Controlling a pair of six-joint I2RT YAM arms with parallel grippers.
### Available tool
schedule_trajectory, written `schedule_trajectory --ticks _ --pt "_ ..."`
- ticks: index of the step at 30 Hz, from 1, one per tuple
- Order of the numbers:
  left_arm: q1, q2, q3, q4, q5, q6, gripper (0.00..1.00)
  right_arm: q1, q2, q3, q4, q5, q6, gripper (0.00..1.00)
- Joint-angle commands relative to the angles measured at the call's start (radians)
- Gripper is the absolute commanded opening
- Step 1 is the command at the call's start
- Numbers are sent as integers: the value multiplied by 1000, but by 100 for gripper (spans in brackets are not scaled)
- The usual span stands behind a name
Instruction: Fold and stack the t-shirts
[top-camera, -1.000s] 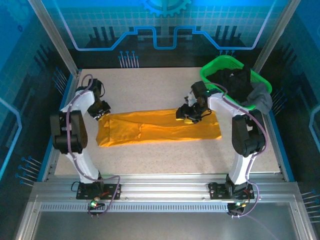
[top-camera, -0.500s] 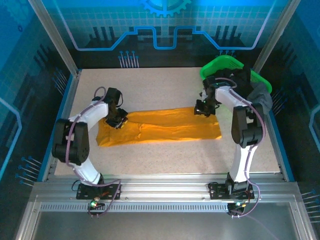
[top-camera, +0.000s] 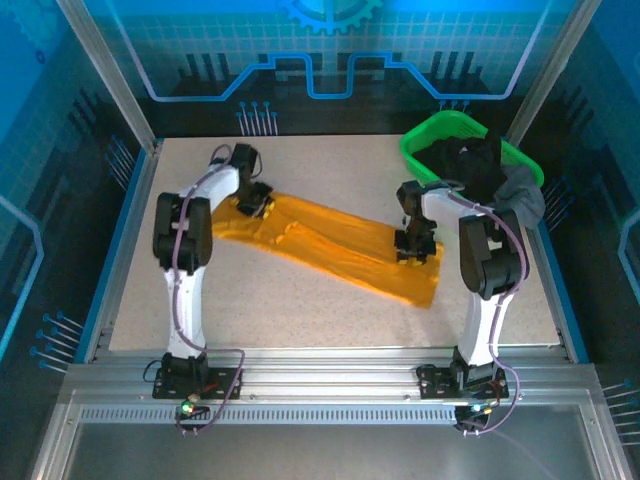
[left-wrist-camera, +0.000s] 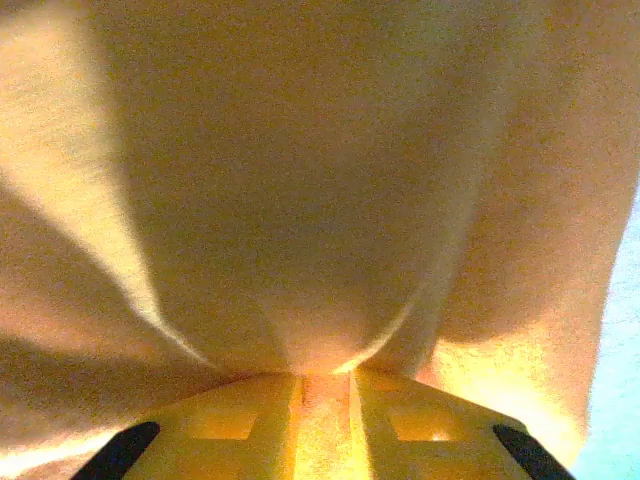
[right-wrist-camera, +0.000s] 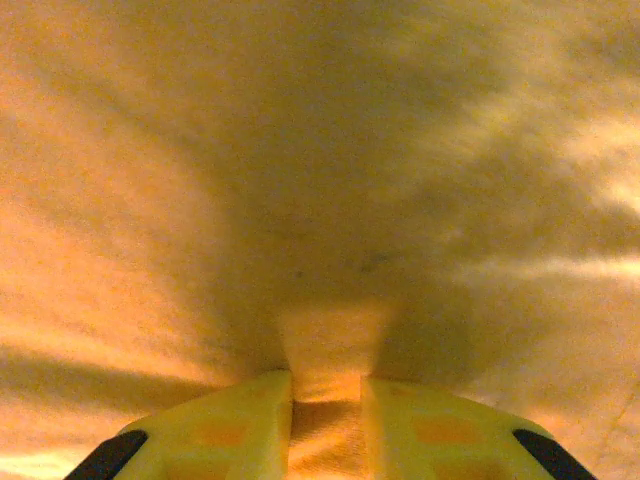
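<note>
Top view, left of centre: the left arm (top-camera: 185, 235) extends toward the upper left of the frame. The left gripper (top-camera: 256, 198) sits on the upper-left end of the t-shirt (top-camera: 330, 250).

Left wrist view: the jaws are narrow. A fold of orange cloth is pinched in the slit between the yellow fingers (left-wrist-camera: 240, 420). The cloth (left-wrist-camera: 320, 180) rises from the pinch and fans across the frame in soft creases. A pale sliver shows at the right edge; I cannot tell what it is.

Centre, top view: the t-shirt lies on the speckled table (top-camera: 320, 165) as a long narrow band. It slants from upper left to lower right. A ridge of wrinkles sits about a third of the way along from the left. The lower-right end is blurred.

Right of centre: the right gripper (top-camera: 416, 247) sits on the band, close to its lower-right end.

Right wrist view: the jaws are narrow. A small tab of cloth is clamped between the yellow fingers (right-wrist-camera: 420, 430). The rest spreads away in radiating creases.

Upper right, top view: a green basket (top-camera: 425, 135) stands at the table's far corner and holds dark garments (top-camera: 480, 165). A grey piece hangs over its right rim. The basket stands apart from the t-shirt.
</note>
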Motion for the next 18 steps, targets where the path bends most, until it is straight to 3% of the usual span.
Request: schedule_trajectory --ticks 1,5,11,14,18 --pt "-25 193 264 45 76 22 22 122 -36 -103 -32 -63 95 28" --pt "-77 386 549 204 122 -28 24 304 -15 -92 -9 -134 198 29" --pt "-139 602 800 518 169 -221 24 450 68 6 121 -350 381 30" --pt "-157 613 861 586 148 -255 30 465 91 77 122 -369 404 30" --pt "-163 501 852 552 118 -207 39 432 28 96 88 -324 404 33"
